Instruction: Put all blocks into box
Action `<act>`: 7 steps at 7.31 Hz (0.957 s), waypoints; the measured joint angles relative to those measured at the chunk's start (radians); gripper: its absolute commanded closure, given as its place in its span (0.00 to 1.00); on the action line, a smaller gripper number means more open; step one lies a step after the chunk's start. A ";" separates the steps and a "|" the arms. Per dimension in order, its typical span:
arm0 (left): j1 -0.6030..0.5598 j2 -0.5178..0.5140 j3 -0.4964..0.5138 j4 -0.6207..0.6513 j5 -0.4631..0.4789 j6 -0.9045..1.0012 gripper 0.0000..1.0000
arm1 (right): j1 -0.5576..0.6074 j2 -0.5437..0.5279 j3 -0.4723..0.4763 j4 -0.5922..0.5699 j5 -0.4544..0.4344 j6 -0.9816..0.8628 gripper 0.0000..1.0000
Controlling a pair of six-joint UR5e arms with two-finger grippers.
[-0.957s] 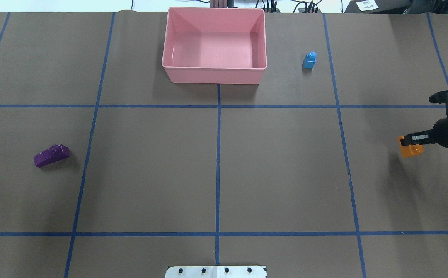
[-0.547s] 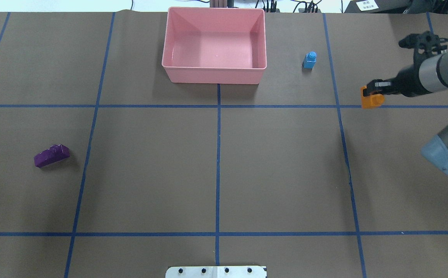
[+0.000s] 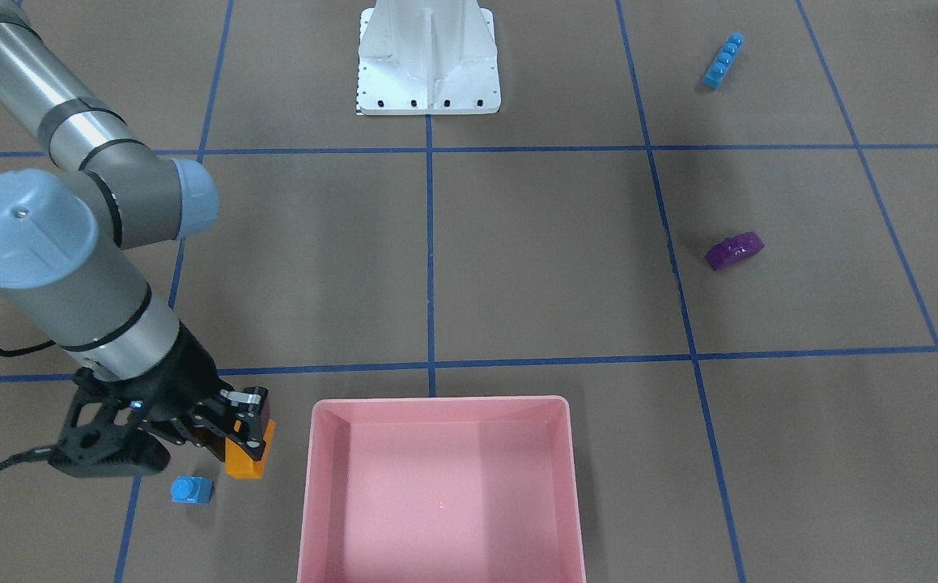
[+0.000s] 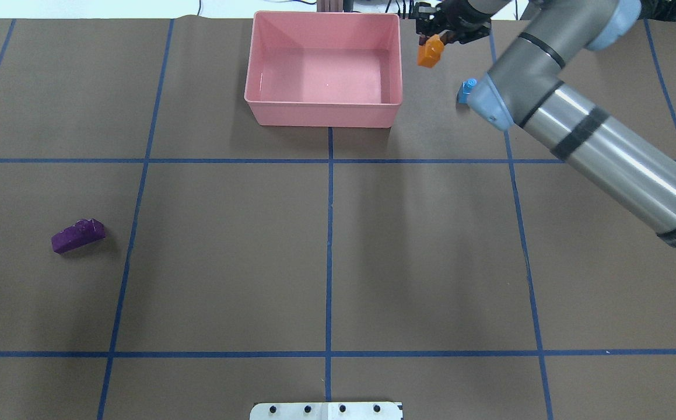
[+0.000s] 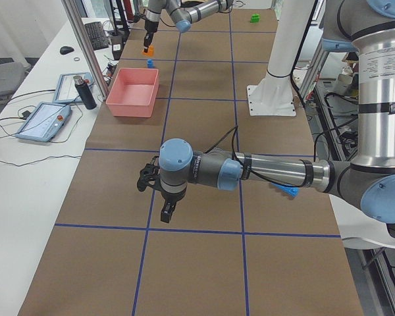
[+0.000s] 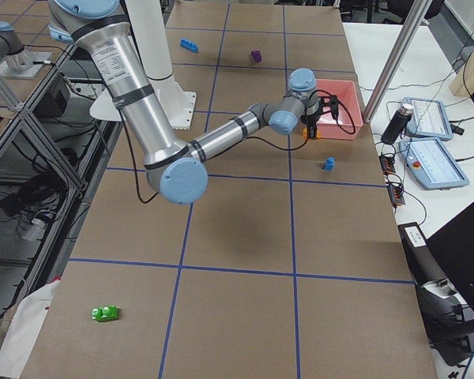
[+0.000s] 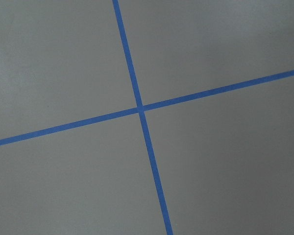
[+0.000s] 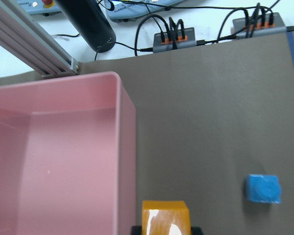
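1. The orange block (image 3: pixel 248 457) is clamped between the fingers of the right gripper (image 3: pixel 245 433). It is raised off the mat just outside the box (image 3: pixel 436 400), beside the wall on the robot's right, and not over the box's inside.
2. The small light-blue block (image 3: pixel 192 490) stands on the mat near that same wall, a little further out from the box than the orange block.
3. The purple block (image 4: pixel 78 235) and the long light-blue block (image 3: pixel 722 61) lie well apart from the box, on its other side and nearer the robot; the green block (image 6: pixel 105 313) lies far out on the robot's right.
4. The left gripper (image 5: pixel 166 210) hangs over the mat, well away from the box; I cannot tell how its jaws stand.
5. The table (image 4: pixel 431 262) wears a brown mat crossed by blue tape lines (image 7: pixel 140 107). Beyond the box's far wall are a white bench (image 5: pixel 26 151) with tablets (image 5: pixel 45 121), a black cylinder (image 8: pixel 85 22) and cables (image 8: pixel 171 24).
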 measured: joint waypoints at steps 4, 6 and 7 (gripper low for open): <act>0.000 0.000 0.001 -0.021 -0.001 0.000 0.00 | -0.087 0.310 -0.390 -0.008 -0.134 0.050 0.01; 0.008 -0.014 0.006 -0.061 -0.015 -0.009 0.00 | -0.106 0.320 -0.404 -0.013 -0.151 0.060 0.01; 0.023 -0.043 0.027 -0.109 -0.048 -0.049 0.00 | -0.106 0.314 -0.385 -0.032 -0.148 0.059 0.01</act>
